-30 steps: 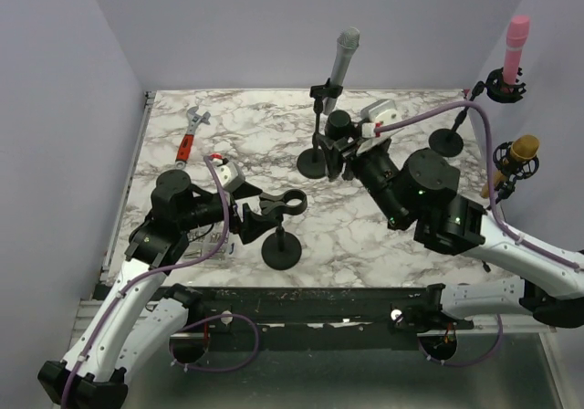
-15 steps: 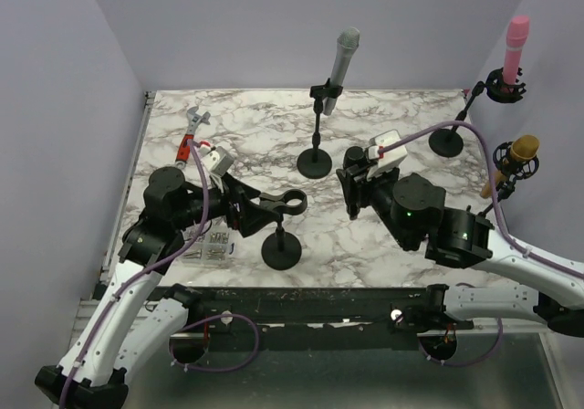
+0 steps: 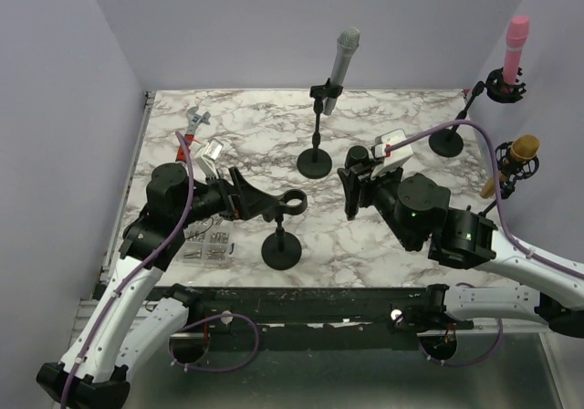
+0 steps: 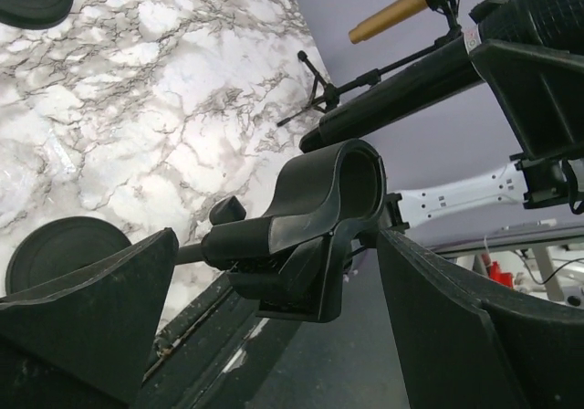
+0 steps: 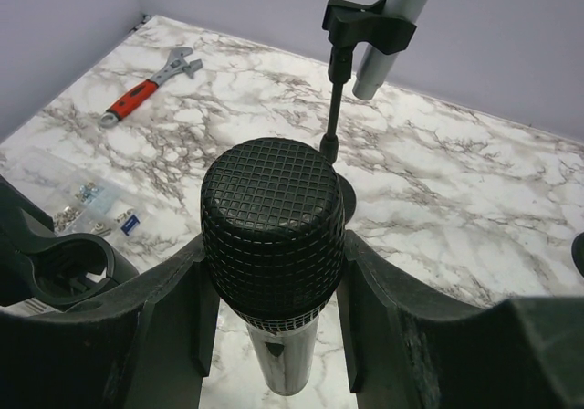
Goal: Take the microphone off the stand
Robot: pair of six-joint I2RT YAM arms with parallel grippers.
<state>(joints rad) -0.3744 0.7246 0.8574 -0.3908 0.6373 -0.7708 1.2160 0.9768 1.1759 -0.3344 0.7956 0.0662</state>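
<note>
My right gripper point(image 3: 351, 188) is shut on a black microphone point(image 5: 272, 222), with its fingers point(image 5: 365, 286) pressed on both sides of the mesh head and the grey body pointing down at the table. The microphone is clear of any stand. The empty black stand point(image 3: 279, 247) is at the near middle, and its clip point(image 3: 291, 201) is open and holds nothing. My left gripper point(image 3: 248, 203) is open around that clip point(image 4: 319, 204), with a gap on each side of it.
A grey microphone point(image 3: 345, 55) sits in a stand point(image 3: 315, 162) at the back middle. A pink microphone point(image 3: 514, 48) and a gold one point(image 3: 522, 152) are on stands at the right. A red wrench point(image 3: 191, 132) and a box of screws point(image 3: 208, 243) lie at the left.
My right gripper has pulled back from the middle stand's base toward the near side with the black microphone. My left gripper has turned and stands open at the empty clip.
</note>
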